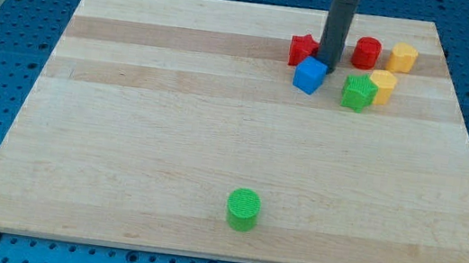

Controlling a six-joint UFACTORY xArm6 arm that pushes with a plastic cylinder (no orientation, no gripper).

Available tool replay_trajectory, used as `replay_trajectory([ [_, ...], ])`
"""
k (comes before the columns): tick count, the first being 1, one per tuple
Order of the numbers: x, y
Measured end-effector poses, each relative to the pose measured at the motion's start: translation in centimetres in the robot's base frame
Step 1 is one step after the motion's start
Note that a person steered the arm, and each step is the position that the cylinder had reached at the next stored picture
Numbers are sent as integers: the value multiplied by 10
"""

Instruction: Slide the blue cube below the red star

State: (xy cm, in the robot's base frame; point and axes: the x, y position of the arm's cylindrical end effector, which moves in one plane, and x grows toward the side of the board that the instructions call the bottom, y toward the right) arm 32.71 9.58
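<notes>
The blue cube (310,74) lies near the view's top right on the wooden board (170,141). The red star (302,49) sits just above and slightly left of it, nearly touching. My tip (328,67) comes down at the blue cube's upper right corner, between the red star and the red cylinder (367,52), and appears to touch the cube.
A green star-like block (358,92) lies right of the blue cube. A yellow block (382,86) sits beside it and another yellow block (402,57) is above. A green cylinder (243,209) stands near the view's bottom centre.
</notes>
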Motion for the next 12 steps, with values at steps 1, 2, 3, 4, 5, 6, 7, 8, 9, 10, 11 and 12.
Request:
replay_trajectory([
  [1,0,-19],
  [2,-4,-36],
  [3,-15,-51],
  [4,-15,-63],
  [5,-15,-65],
  [6,-12,-68],
  [7,24,-65],
  [8,78,-57],
  [9,119,-47],
  [10,135,-25],
  [11,102,1],
  [12,85,-9],
])
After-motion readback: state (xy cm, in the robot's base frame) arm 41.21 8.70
